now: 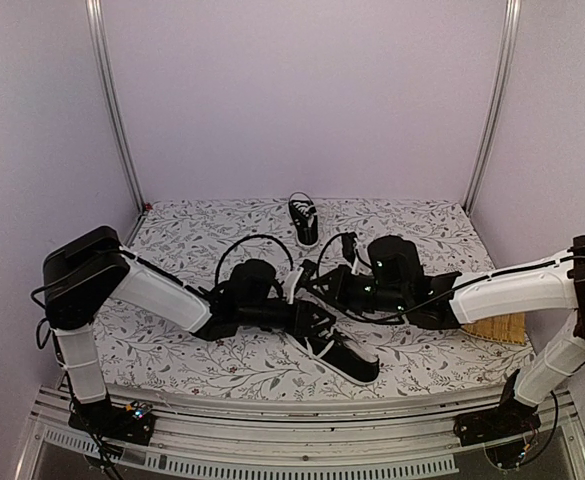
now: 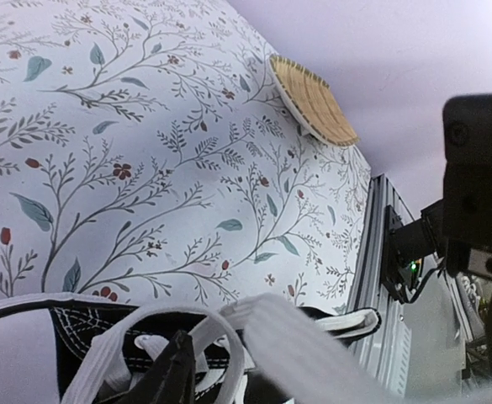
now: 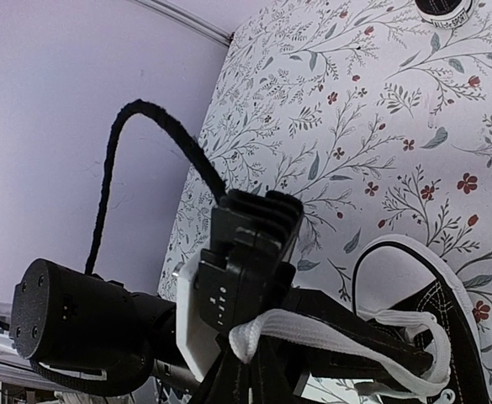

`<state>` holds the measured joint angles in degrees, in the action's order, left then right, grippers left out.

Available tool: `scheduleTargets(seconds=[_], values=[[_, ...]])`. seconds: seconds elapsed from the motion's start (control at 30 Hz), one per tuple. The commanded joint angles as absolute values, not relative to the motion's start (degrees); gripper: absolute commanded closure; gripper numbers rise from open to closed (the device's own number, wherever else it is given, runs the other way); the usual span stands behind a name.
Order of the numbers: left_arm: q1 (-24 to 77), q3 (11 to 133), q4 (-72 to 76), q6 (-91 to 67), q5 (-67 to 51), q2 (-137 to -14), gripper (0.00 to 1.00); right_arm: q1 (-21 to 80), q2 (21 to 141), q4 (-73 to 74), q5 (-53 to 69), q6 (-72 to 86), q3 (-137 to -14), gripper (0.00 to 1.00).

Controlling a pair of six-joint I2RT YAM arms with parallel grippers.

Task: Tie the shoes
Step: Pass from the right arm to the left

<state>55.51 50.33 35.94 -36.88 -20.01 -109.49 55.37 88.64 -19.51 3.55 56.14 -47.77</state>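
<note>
Jaws beside diagonal shoe (image 1: 340, 352), toe toward far-left.

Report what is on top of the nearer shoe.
The left tool and right tool meet above the nearer shoe, with a white lace drawn up from it. From above they cover its lacing, so any knot is hidden.

Left tool (image 1: 312, 320) beside right tool (image 1: 317, 285) (closed).
</note>
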Motion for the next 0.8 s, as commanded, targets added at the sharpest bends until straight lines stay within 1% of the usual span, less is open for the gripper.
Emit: scheduleTargets(seconds=[0.0,0.17,0.2,0.27,0.3,0.37,0.5,0.63,0.77], values=[[56.6,53.2,32.4,-36.6,-17.3,-110.8,0.64,55.0,90.0,-19.8,4.8,57.3,-49.4,0.98],[57.0,52.9,32.4,-36.7,-15.5,-110.1,0.75,55.0,89.7,-19.3,4.2,57.4,-49.1,0.98],[57.0,52.9,32.4,-36.8,-15.2,-110.0,0.78,55.0,89.7,-19.2,4.2,57.3,-49.1,0.98],[57.1,52.7,32.4,-36.7,-14.7,-109.7,0.9,54.9,89.6,-18.9,3.9,57.2,-49.1,0.98],[57.1,52.4,32.7,-36.8,-14.3,-109.4,0.94,55.0,89.4,-18.5,3.6,56.9,-49.2,0.98],[57.3,51.0,34.0,-36.9,-13.1,-108.3,1.0,55.0,88.7,-17.4,2.6,55.8,-49.4,0.98],[57.5,46.0,38.8,-36.7,-11.9,-104.9,1.0,55.1,86.1,-13.1,-0.8,52.2,-49.9,0.98],[57.5,41.1,43.8,-35.3,-13.4,-100.6,1.0,55.9,84.5,-8.2,-3.0,48.5,-51.5,0.98],[57.4,39.6,41.5,-32.5,-16.2,-97.4,1.0,57.1,85.1,-3.1,-2.9,45.6,-53.3,0.98]])
